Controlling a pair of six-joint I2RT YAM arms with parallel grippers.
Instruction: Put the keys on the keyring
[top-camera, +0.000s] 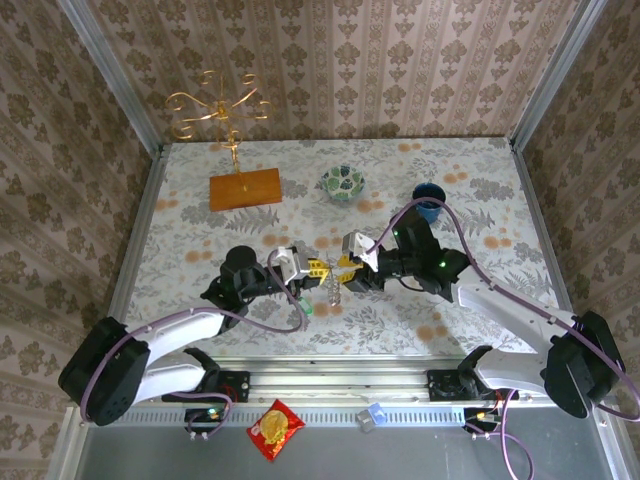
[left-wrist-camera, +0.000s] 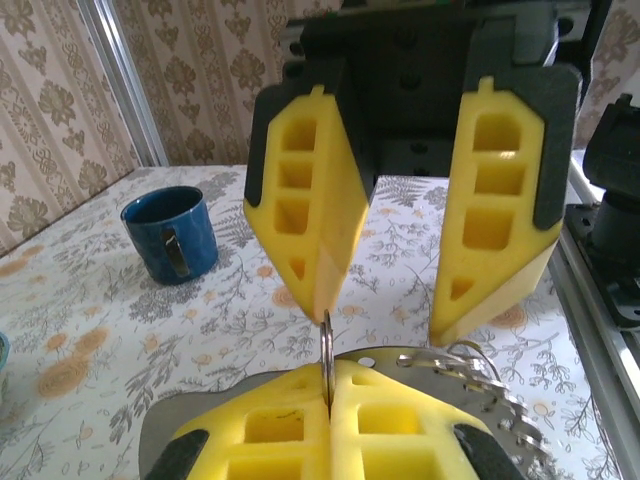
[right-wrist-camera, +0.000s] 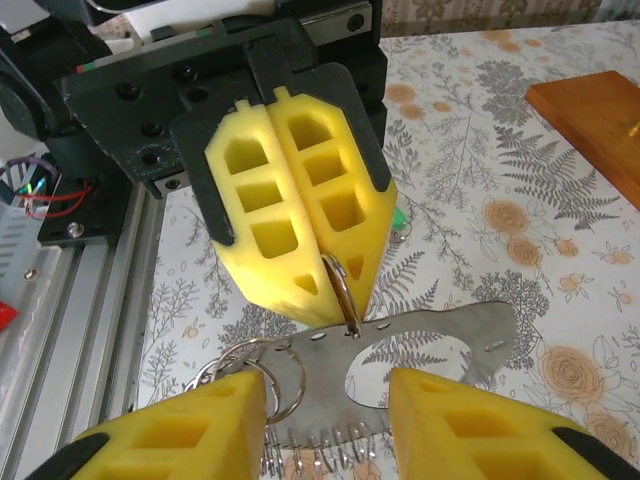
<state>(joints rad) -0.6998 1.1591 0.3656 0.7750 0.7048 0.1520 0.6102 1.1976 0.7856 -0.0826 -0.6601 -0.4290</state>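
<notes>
1. Left gripper (right-wrist-camera: 325, 295): its yellow fingers are pressed together on the keyring (left-wrist-camera: 327, 345), a thin grey metal ring seen edge-on between the pads. It is held above the floral-patterned table (top-camera: 190, 240), at the centre of the workspace.

2. Right gripper (left-wrist-camera: 385, 318): faces the left gripper tip to tip. Its 2 fingers stand apart with nothing clamped between them. In the left wrist view, 1 fingertip sits just above the ring; contact cannot be determined.

3. A flat silver metal plate with an oval cut-out (right-wrist-camera: 430, 335) hangs from the ring through a small hole. It lies below the right gripper's spread fingers.

4. A smaller silver split ring (right-wrist-camera: 255, 365) and a silver coiled spring piece (left-wrist-camera: 500, 400) hang with the plate.

5. A small bright-green item (right-wrist-camera: 398, 217) lies on the table below the left gripper, apart from the ring. It is too small to identify further.

6. A dark blue ceramic mug (left-wrist-camera: 170, 235) stands upright, well apart from both grippers.
</notes>
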